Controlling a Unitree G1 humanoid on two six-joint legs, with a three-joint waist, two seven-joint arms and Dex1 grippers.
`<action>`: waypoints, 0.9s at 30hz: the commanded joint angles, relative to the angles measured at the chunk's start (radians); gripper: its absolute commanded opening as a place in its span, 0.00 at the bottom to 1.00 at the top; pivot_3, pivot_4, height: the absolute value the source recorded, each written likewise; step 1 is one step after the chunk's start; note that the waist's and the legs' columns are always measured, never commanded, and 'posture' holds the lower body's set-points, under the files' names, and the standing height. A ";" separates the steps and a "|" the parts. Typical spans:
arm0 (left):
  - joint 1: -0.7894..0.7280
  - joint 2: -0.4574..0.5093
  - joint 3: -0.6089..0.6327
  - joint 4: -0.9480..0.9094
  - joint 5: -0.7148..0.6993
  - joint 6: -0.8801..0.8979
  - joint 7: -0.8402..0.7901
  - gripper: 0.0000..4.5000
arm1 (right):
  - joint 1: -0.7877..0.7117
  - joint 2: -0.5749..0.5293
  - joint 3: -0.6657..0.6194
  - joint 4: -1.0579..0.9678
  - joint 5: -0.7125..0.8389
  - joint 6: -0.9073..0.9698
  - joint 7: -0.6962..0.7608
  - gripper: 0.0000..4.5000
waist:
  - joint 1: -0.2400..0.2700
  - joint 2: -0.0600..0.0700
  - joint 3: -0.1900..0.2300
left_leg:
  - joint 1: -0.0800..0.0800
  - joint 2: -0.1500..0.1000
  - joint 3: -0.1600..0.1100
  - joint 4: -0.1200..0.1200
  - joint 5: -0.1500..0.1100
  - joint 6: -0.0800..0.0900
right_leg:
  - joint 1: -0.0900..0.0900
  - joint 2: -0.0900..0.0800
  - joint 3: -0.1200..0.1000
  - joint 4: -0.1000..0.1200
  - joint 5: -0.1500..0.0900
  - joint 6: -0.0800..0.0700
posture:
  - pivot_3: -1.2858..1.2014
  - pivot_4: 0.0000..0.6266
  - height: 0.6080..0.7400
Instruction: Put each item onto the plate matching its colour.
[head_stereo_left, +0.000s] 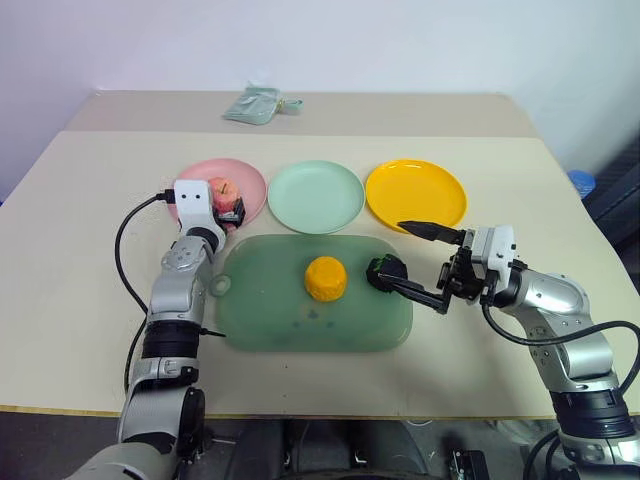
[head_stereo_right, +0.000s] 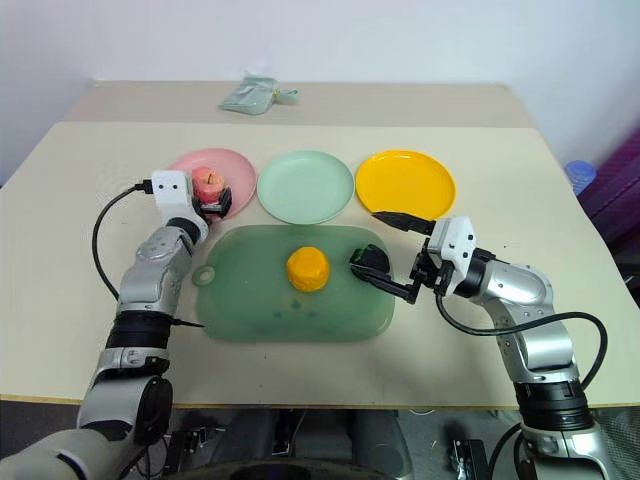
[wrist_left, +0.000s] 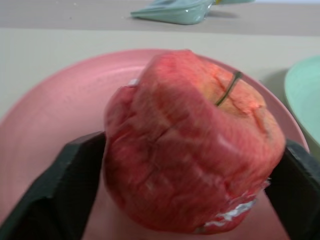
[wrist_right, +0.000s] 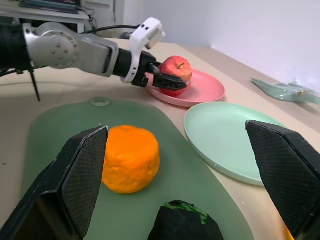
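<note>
A red-pink apple (wrist_left: 190, 145) rests on the pink plate (head_stereo_left: 200, 172) at the back left. My left gripper (head_stereo_left: 230, 207) is open, one black finger (wrist_left: 75, 175) on each side of the apple. The round orange fruit (head_stereo_left: 326, 278) stands in the middle of the dark-green tray (head_stereo_left: 270, 315). A lumpy blackish-green fruit (head_stereo_left: 385, 271) lies on the tray's right end. My right gripper (head_stereo_left: 400, 258) is open wide, level, with that fruit low between its fingertips. The mint green plate (head_stereo_left: 316, 196) and the yellow plate (head_stereo_left: 415, 193) hold nothing.
A pale green plastic bag (head_stereo_left: 255, 105) lies at the table's far side. The three plates stand in a row just behind the tray. A black cable (head_stereo_left: 125, 250) loops beside my left arm. A blue object (head_stereo_left: 582, 182) sits past the table's right edge.
</note>
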 joint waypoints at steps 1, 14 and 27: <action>0.033 -0.011 0.038 -0.155 -0.091 -0.023 -0.063 0.99 | -0.003 0.001 -0.004 -0.040 0.011 0.026 -0.024 1.00 | 0.000 0.000 0.000 | 0.000 0.000 0.000 0.000 0.000 0.000 | 0.000 0.000 0.000 0.000 0.000 0.000 | 0.52 0.24 1.00; 0.536 0.392 0.130 -0.568 -0.445 -0.037 -0.813 0.99 | -0.214 0.081 0.226 -0.009 -0.133 0.355 -0.223 1.00 | 0.005 0.002 0.000 | 0.000 0.001 0.001 -0.002 0.000 -0.001 | -0.001 -0.001 0.000 -0.001 -0.001 -0.001 | 0.52 0.24 1.00; 0.259 0.224 0.095 -0.354 -0.240 -0.095 -0.424 0.99 | -0.220 0.094 0.213 -0.026 -0.126 0.329 -0.203 1.00 | -0.002 0.001 0.000 | 0.000 -0.001 0.000 -0.002 -0.003 0.005 | -0.001 -0.002 0.000 -0.001 0.000 0.000 | 0.52 0.24 1.00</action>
